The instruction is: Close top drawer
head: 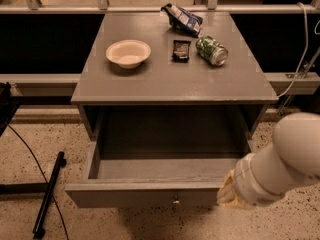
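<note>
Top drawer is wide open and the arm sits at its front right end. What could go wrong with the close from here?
The gripper sits at the right end of the top drawer, far from its knob; an off-centre push may skew and jam it. A hard shove could jolt the cabinet and set the can, lying on its side, rolling.

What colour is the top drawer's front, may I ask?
Grey, camera view; the gripper is beside the right end of the top drawer.
</note>
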{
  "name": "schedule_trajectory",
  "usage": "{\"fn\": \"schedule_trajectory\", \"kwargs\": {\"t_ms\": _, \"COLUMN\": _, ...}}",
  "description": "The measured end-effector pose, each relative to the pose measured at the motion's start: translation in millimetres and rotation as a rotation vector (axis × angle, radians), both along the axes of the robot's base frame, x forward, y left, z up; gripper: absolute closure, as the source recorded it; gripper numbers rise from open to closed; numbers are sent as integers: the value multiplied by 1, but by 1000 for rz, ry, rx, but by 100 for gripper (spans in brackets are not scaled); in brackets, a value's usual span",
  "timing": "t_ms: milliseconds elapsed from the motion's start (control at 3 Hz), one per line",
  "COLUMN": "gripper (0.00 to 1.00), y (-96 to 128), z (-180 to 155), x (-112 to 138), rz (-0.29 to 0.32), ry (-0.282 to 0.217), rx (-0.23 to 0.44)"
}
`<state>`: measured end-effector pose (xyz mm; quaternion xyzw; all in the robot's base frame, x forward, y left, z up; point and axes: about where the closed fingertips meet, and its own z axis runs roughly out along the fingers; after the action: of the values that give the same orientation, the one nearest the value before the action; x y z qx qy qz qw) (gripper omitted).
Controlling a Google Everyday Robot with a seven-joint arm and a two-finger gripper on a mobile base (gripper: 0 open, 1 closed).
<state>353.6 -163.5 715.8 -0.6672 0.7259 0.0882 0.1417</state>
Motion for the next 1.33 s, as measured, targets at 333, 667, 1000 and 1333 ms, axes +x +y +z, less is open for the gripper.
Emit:
{"fn": "schedule_trajectory", "kwargs": {"t_ms": 333, "gripper": 100, "y": 12, "z": -26, "x": -16, "rz": -9, "ry": 5, "rx": 1}}
{"fn": "schedule_trajectory", "kwargs": {"t_ms": 667, "gripper": 100, "y": 13, "z": -30, "x": -19, "rz": -11, "ry": -3, "rx": -2}}
{"fn": "schedule_trajectory", "kwargs": {"t_ms": 1000, "gripper": 100, "y": 15, "z": -31, "x": -20, "rz": -17, "ry": -34, "rx": -5}}
{"fn": "schedule_trajectory", "kwargs": {"t_ms": 1333, "gripper": 100, "y": 17, "z": -59, "x": -22, "rz": 1, "ry": -81, "rx": 14}}
